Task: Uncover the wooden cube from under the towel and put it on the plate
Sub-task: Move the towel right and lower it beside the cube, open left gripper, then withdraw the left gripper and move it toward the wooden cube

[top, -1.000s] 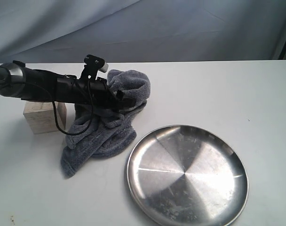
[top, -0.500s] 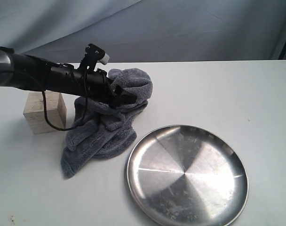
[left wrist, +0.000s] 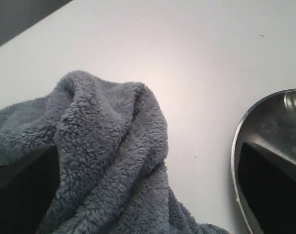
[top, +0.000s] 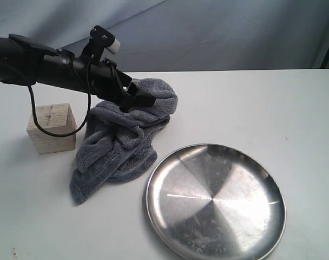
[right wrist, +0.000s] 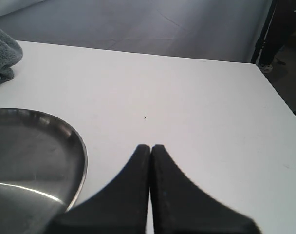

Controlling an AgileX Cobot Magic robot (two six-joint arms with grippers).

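Note:
The pale wooden cube (top: 52, 127) stands uncovered on the white table at the left. Just right of it the dark grey towel (top: 121, 141) lies bunched in a heap. My left gripper (top: 138, 98) hangs at the top of that heap. In the left wrist view its dark fingers (left wrist: 21, 195) sit wide apart, open, with towel (left wrist: 104, 161) folds between them. The silver plate (top: 216, 200) lies bare at the front right, and its rim (left wrist: 238, 146) shows beside the towel. My right gripper (right wrist: 151, 146) is shut on nothing, well above the table by the plate (right wrist: 31, 146).
A grey-blue cloth backdrop (top: 208, 32) hangs behind the table's far edge. Bare white tabletop (top: 251, 103) stretches right of the towel and behind the plate. The left arm (top: 40, 67) passes above the cube. A towel (right wrist: 2, 56) edge shows in the right wrist view.
The left arm has risen and swung back, so the cube it partly hid now shows whole. The towel's top folds shifted slightly. The plate stayed put.

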